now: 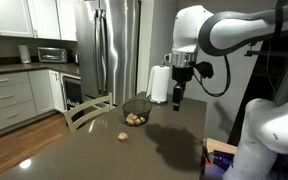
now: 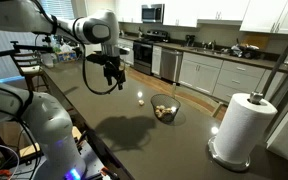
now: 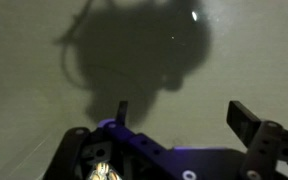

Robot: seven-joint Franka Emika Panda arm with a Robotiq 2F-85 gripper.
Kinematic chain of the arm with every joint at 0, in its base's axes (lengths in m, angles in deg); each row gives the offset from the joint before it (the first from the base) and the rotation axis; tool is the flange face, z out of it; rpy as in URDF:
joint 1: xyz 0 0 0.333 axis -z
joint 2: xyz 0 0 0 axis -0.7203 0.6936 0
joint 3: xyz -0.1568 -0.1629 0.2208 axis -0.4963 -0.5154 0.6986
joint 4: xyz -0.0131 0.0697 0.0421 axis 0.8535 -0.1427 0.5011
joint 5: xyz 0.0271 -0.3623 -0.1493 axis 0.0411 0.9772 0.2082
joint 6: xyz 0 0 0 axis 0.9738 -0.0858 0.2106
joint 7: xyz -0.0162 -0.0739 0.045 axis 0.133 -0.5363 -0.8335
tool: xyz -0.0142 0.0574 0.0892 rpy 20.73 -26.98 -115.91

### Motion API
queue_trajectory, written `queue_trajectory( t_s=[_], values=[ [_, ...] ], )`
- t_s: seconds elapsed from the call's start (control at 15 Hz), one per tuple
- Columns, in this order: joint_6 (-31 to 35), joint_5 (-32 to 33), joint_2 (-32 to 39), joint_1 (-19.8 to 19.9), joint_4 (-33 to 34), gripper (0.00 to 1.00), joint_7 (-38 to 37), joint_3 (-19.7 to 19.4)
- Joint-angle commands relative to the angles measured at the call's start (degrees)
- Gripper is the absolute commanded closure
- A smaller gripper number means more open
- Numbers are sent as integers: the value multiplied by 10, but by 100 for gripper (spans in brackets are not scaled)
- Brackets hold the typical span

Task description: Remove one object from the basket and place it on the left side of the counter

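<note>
The small dark wire basket (image 1: 136, 108) stands on the dark counter (image 1: 104, 155) with several small tan objects inside; it also shows in an exterior view (image 2: 165, 108). One small tan object (image 1: 123, 136) lies on the counter beside the basket, also seen in an exterior view (image 2: 141, 100). My gripper (image 1: 175, 101) hangs above the counter, apart from the basket, and shows in an exterior view (image 2: 113, 80). In the wrist view the gripper (image 3: 179, 115) is open and empty over bare counter, with its own shadow below.
A white paper towel roll (image 2: 238, 125) stands on the counter, also seen in an exterior view (image 1: 159, 85). A chair back (image 1: 87, 112) rises at the counter's edge. A steel fridge (image 1: 109, 45) and kitchen cabinets (image 1: 9, 95) stand behind. My own arm's base (image 1: 269, 135) is close by.
</note>
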Motion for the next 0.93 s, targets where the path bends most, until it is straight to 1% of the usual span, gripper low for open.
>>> queue_trajectory(
  t_s=[0.0,0.6,0.87],
  values=[
    [-1,5,1,-8,1,0,-5,-7],
    [-1,5,1,-8,1,0,-5,-7],
    [28,17,63,2,52,0,14,-21]
  ],
)
